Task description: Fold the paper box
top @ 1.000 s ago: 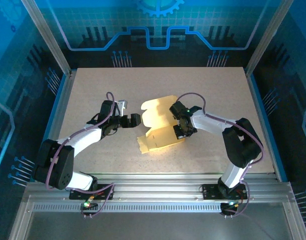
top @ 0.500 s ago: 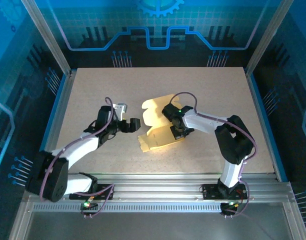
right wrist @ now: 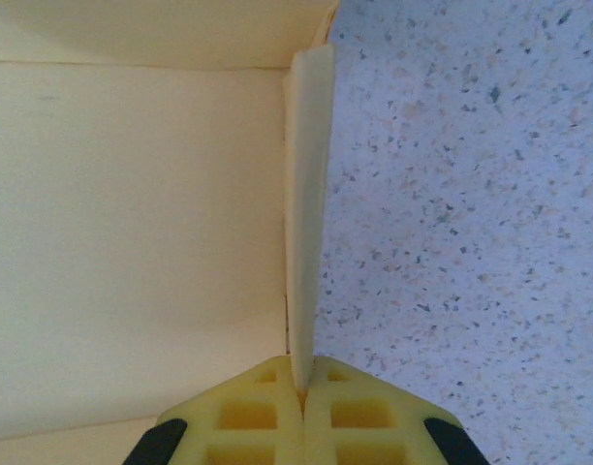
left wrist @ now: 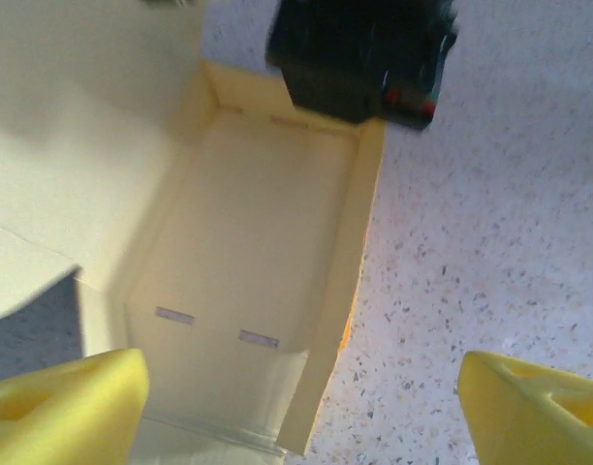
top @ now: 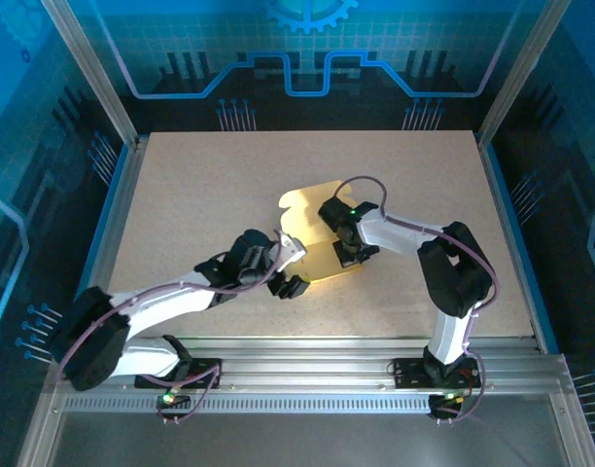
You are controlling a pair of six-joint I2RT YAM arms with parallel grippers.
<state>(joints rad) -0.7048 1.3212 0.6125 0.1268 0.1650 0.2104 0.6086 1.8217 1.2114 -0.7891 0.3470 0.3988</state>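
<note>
Item: paper box [top: 315, 216], half-formed, lying mid-table [top: 181, 175] with its floor down, side walls raised and a broad flap spread toward the far side. Change noted: the left gripper [top: 292, 268] has swung in from well left of the box to its near end. In its wrist view its jaws stand wide, one finger [left wrist: 64, 407] over the box's corner, the other over bare tabletop, gripping nothing. The right gripper [right wrist: 301, 417] stays pinched shut on the upright right-hand wall [right wrist: 306, 194]. Judged meaning: the box is anchored and the near end wall is next to be raised. Obstruction: the right gripper's dark body [left wrist: 364, 58] crowds the far end; two slots [left wrist: 214, 326] in the floor await tabs.
</note>
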